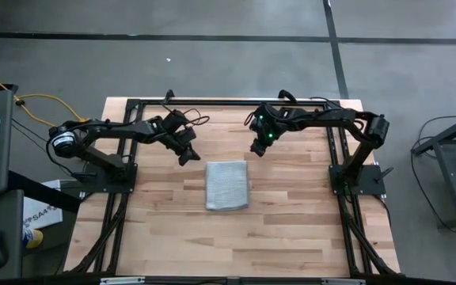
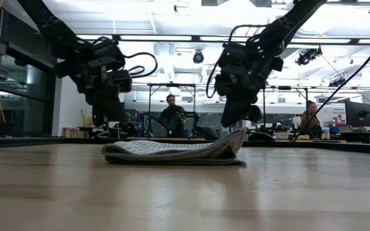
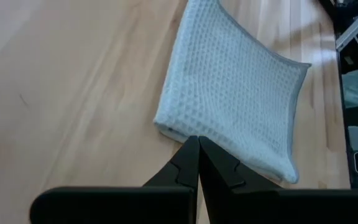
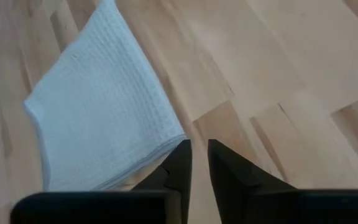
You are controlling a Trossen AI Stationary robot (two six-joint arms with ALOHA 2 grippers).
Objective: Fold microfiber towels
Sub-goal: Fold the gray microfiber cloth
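While folded towel (image 1: 227,186) lies flat, left tool (image 1: 185,157) closed empty, right tool (image 1: 257,148) slightly parted, empty.

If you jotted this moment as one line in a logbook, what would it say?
towel: folded, flat mid-table | left gripper: shut, raised beside towel, empty | right gripper: slightly open, raised beside towel, empty

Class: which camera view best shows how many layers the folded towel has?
The low view: the towel turns its stacked edges to the camera. The high and both wrist views show mainly its top.
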